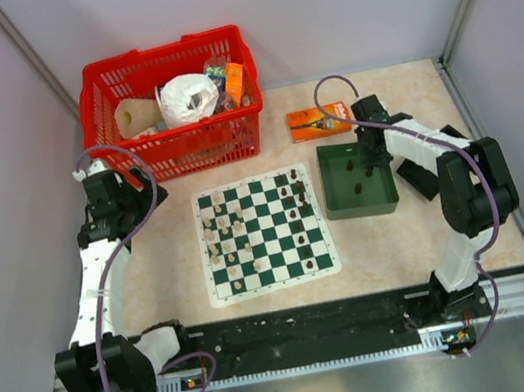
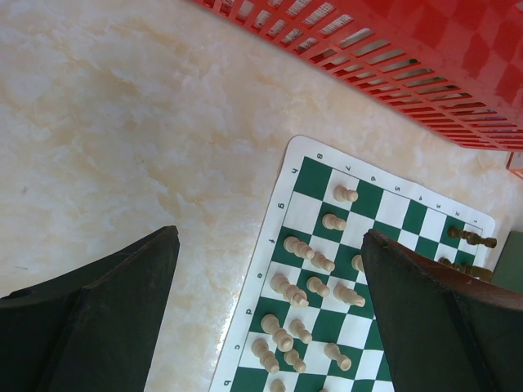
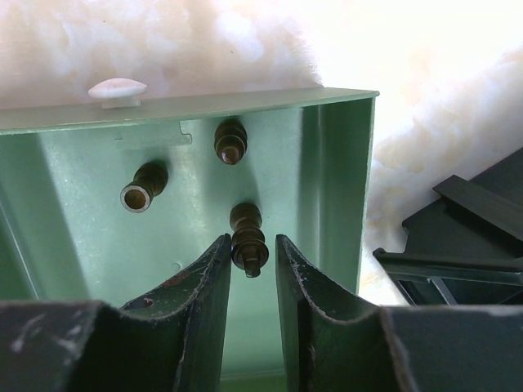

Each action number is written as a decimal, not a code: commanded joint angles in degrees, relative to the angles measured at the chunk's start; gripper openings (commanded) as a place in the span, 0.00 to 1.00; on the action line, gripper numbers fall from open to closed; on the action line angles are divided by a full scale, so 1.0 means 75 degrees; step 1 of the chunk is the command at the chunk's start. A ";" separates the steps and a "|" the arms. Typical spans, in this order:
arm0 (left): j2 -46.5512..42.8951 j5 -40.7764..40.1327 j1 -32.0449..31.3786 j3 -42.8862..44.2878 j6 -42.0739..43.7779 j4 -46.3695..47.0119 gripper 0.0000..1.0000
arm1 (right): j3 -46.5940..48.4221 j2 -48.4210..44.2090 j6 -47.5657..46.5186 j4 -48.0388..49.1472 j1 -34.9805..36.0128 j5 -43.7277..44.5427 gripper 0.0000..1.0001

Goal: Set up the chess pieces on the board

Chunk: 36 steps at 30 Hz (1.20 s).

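A small dark brown plastic chess piece point(image 3: 247, 230), standing in the dark green rectangular tray point(image 3: 335, 163) right of the green-and-white checked board point(image 1: 276, 288), is flanked at one end by the nearly closed right tool point(image 3: 253, 245); contact cannot be confirmed. Caught so near its end, it could be squeezed out or swung loose when lifted. The left tool point(image 2: 270, 235) is spread wide, empty.

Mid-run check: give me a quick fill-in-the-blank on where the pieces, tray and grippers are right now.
1. In the right wrist view, the green tray holds ___ dark pieces.
2. The fingertips of the right gripper straddle one of them, which stands on its ___.
3. In the top view, the cream pieces stand on the ___ half of the board.
4. The left gripper hangs beside the board with its jaws wide ___.

Missing words: three; base; left; open.
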 commanded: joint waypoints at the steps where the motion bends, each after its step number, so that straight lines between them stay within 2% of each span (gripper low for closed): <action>1: -0.0050 0.0000 0.0006 0.0065 0.0028 0.0146 0.99 | 0.0364 0.0108 -0.0083 0.0041 -0.0024 0.0100 0.28; 12: -0.0085 -0.0012 0.0006 0.0018 0.0028 0.0158 0.99 | 0.0387 0.0120 -0.0106 0.0053 -0.0036 -0.0077 0.25; 15: -0.0109 0.0000 0.0018 0.0018 0.0016 0.0158 0.99 | 0.0434 0.0120 -0.0130 0.0030 -0.0036 -0.0123 0.20; 16: -0.0109 0.0000 0.0006 0.0018 0.0016 0.0158 0.99 | 0.0446 0.0096 -0.0119 0.0030 -0.0024 -0.0158 0.15; 17: -0.0132 0.0000 -0.0005 0.0030 0.0016 0.0158 0.99 | 0.0481 0.0085 -0.0130 0.0007 -0.0024 -0.0193 0.14; 24: -0.0167 0.0023 0.0006 -0.0005 0.0016 0.0158 0.98 | 0.0657 -0.0511 -0.0236 -0.0309 0.0034 -0.0569 0.13; 29: -0.0167 0.0058 0.0006 -0.0029 -0.0008 0.0193 0.98 | 0.0821 -0.1215 -0.0131 -0.0731 0.0584 -0.0406 0.13; 36: -0.0167 0.0129 -0.0005 -0.0040 -0.0043 0.0252 0.99 | 0.0763 -0.1931 0.0385 -0.0908 0.2071 -0.0030 0.13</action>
